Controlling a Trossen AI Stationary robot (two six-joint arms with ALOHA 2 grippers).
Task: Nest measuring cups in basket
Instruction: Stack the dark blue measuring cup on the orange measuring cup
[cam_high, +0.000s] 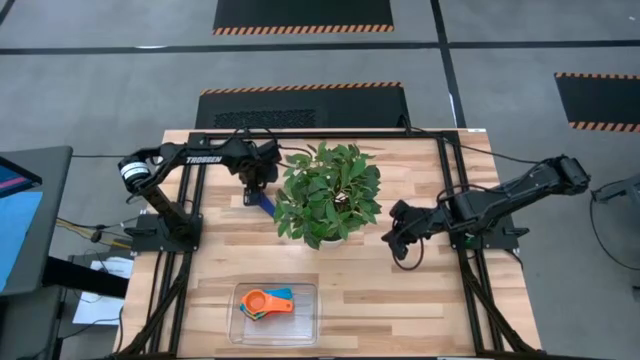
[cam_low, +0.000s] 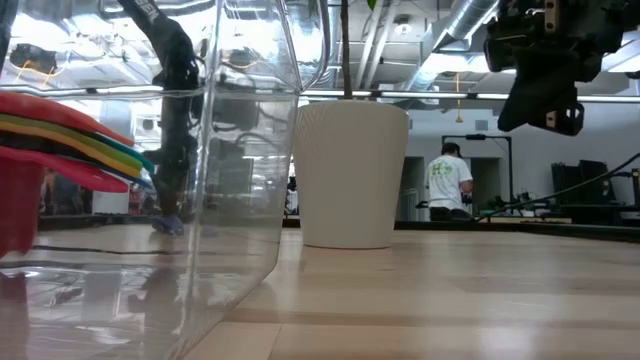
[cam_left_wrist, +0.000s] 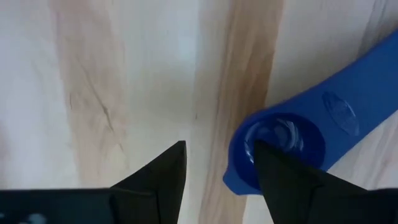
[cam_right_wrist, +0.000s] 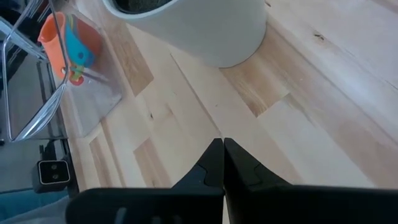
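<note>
Left hand over dark blue cup

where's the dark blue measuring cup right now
In the high view the dark blue cup lies on the table just left of the potted plant, under the left gripper, far from the basket.

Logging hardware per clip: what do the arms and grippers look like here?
Both arms are black, jointed and mounted on black frames. The left arm bears white TROSSEN lettering and a white band near one joint. Black cables trail from both. The left gripper and right gripper have dark, pointed fingers.
</note>
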